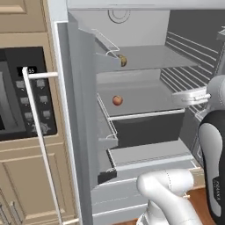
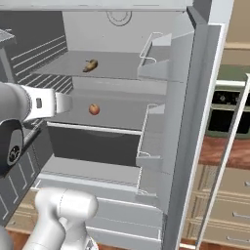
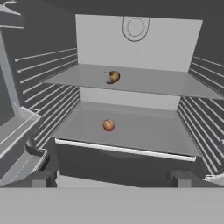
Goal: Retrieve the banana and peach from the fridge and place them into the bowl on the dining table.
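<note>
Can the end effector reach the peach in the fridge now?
Probably yes. The fridge stands open, the peach lies alone on its shelf, and the open end effector faces it with nothing between.

Your arm rises from the base, bends at the elbow and stretches level and forward. The gripper (image 3: pixel 112 178) faces straight ahead with its jaws spread wide, fingertips (image 3: pixel 43 178) well apart and nothing between them. The wrist is held flat.
</note>
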